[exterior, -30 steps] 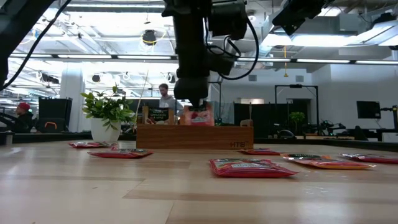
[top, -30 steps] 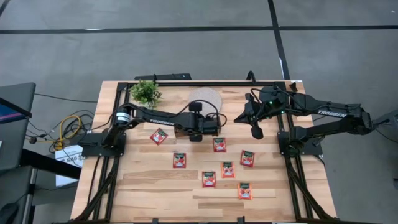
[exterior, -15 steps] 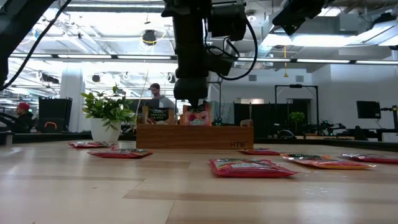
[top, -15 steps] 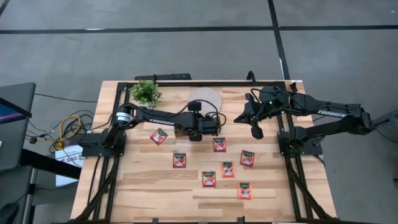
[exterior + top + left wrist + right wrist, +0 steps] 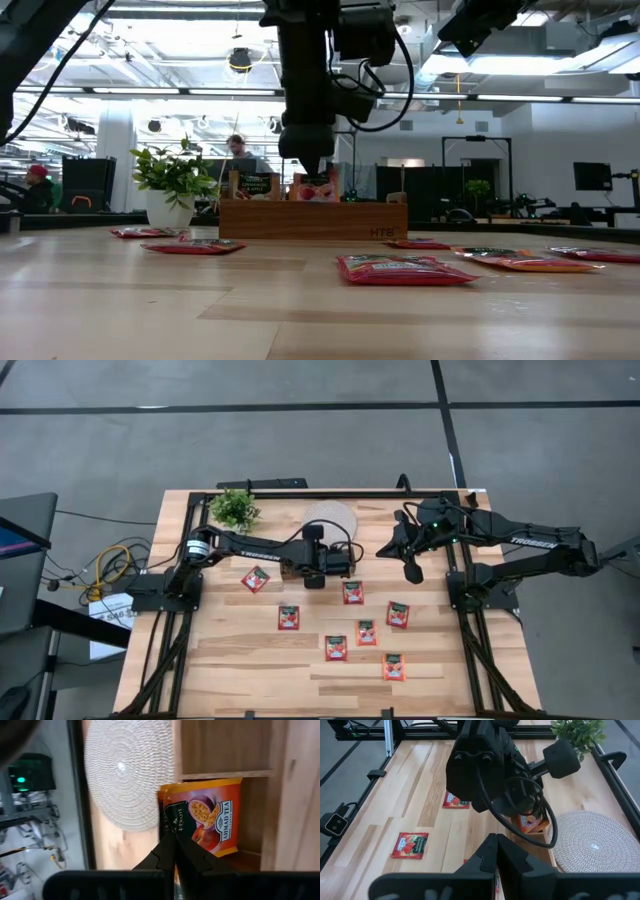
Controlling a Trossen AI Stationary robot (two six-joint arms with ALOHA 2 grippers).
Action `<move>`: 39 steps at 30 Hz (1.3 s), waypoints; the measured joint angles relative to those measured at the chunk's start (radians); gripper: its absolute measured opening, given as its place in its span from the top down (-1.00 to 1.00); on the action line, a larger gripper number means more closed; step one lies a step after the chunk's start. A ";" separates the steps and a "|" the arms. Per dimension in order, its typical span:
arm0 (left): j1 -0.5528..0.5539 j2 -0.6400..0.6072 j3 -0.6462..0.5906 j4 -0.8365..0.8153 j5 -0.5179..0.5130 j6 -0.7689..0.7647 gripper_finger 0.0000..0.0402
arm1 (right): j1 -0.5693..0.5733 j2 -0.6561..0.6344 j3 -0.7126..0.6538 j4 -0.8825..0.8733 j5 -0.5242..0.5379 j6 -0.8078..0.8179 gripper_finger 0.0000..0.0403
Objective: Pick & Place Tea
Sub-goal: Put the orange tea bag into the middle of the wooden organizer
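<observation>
The table (image 5: 230,660) is pale wood planks in a black frame, standing on a grey floor crossed by dark lines; behind it (seen from table height) the room runs back under bright ceiling lights, with dark monitors and a person (image 5: 236,150) at a desk in the distance.

At the far left corner sits a small potted plant (image 5: 234,509). Right of it lies a round white woven disc (image 5: 330,518), and just beside the disc stands the brown wooden tray (image 5: 312,218).

The left gripper (image 5: 174,836) hangs over the tray, its fingers pressed together on an orange sachet (image 5: 210,817) that stands upright in a tray compartment next to the disc. That sachet shows a cut passion fruit and dark lettering on an orange ground. A green-labelled packet (image 5: 254,185) stands in the tray's left compartment.

Seven red-orange sachets (image 5: 336,648) lie flat across the middle and near part of the table, each with a light central picture, well apart from one another.

The right gripper (image 5: 412,568) is held above the table's far right area, its fingers closed with nothing between them.
</observation>
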 joint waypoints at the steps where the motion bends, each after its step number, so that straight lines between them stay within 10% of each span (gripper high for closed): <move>1: 0.000 0.000 0.000 0.000 0.008 0.000 1.00 | 0.000 0.000 0.000 0.000 0.000 0.000 1.00; 39: 0.009 -0.001 0.001 -0.003 0.044 -0.026 1.00 | 0.000 0.000 0.000 0.000 -0.001 0.001 1.00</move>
